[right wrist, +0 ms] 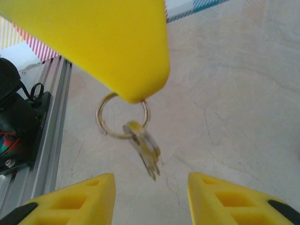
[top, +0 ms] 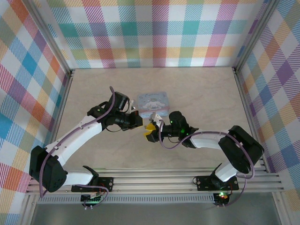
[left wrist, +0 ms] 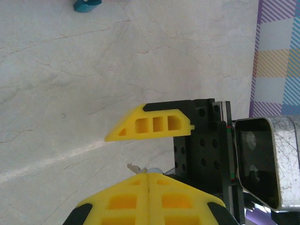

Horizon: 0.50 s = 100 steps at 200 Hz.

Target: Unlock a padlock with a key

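Right gripper [right wrist: 151, 183]: it is placed on the near side of the meeting point, its fingers spread apart and nothing held.
Key [right wrist: 146, 152]: it is hung from the key ring [right wrist: 98, 117], blade down and slightly tilted, above the table [top: 197, 93]. In the right wrist view it is seen over the gap between the spread fingers, touching neither.
Left gripper [left wrist: 147, 180]: its fingers are pressed together, and the top of the key ring is pinched between their tips.
Step in hand: this is judged to be a handover, with the key to be taken by the right fingers so that its blade can be aimed.
How it is done well: the key's flat head, not the ring, should be brought between the right fingers. The swing should be allowed to settle before they are closed. The ring should be let go only once the grip is firm, and the blade should be left sticking out clear of the fingertips.
Padlock [left wrist: 86, 4]: it is left lying on the table, well apart from both grippers and unheld.
Tin [top: 152, 104]: it is set just beyond the grippers, on the far side.
Count: two grippers, one ring, one padlock and one tin are counted. One key is clearly made out; whether a second lies behind it cannot be told through the blur.
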Available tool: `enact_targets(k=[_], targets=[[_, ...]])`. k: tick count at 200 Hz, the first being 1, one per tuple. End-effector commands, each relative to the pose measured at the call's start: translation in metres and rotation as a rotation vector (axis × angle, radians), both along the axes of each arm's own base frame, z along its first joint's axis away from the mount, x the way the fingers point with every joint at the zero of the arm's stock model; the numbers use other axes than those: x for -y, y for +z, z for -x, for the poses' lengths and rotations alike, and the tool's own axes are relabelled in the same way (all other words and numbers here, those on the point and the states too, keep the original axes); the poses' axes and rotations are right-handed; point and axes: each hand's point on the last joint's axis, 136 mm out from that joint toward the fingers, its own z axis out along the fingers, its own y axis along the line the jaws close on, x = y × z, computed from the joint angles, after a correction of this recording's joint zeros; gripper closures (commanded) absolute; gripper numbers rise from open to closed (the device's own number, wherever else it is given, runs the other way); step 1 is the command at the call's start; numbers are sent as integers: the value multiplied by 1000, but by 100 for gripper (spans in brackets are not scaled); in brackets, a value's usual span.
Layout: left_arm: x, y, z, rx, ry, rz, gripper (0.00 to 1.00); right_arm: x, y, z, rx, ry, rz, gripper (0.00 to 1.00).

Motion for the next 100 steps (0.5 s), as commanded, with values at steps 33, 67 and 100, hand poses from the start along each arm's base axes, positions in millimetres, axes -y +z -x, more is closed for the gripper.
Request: enact_targets(k=[33,67,100], targets=[[7,5,4,-8,-18,39,100,-12,22,-5,109,29,-76,73],[5,0,3,-16,5,34,100,-9,22,0,109,39,-63,84],[3,-7,2,-28,8,13,100,-4,22,6,109,46,-53,87]])
